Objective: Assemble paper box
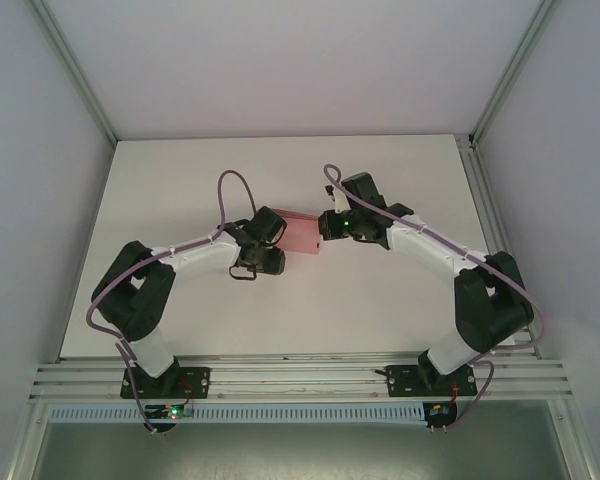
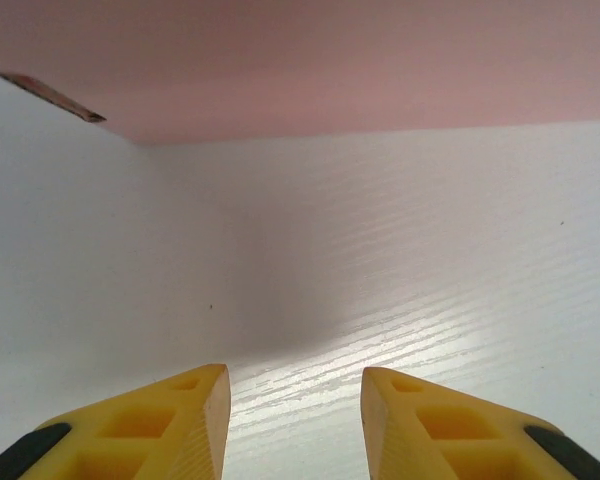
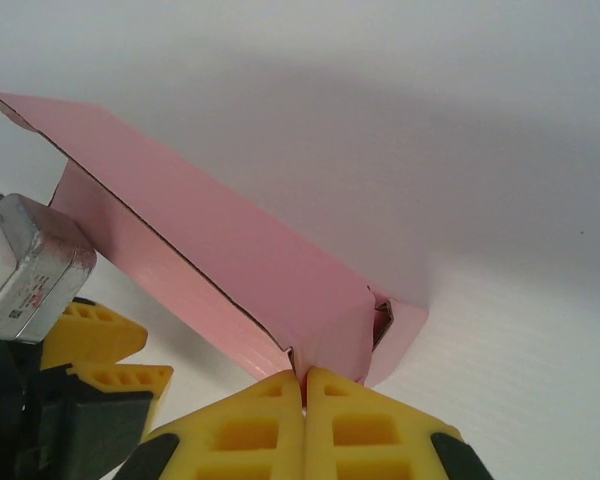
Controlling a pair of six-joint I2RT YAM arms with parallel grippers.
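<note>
At mid-table, between my two wrists: the paper box (image 1: 302, 235), part-folded and pinched at one end.

My right gripper (image 3: 303, 377) is closed tight on a thin edge of the pink card at the box's near end, beside an end flap (image 3: 382, 318) that sits only partly tucked. My left gripper (image 2: 293, 372) is partly open with nothing between its fingers, and the box's long side lies just ahead of it over the white table (image 1: 280, 310). I judge the step wants a firm but gentle pinch from the right while the left presses near a fold line, not mid-panel, since card this thin would buckle. The card is plain, with no print. A silver block (image 3: 28, 265) on my left wrist carries a small label, too fine to read.
</note>
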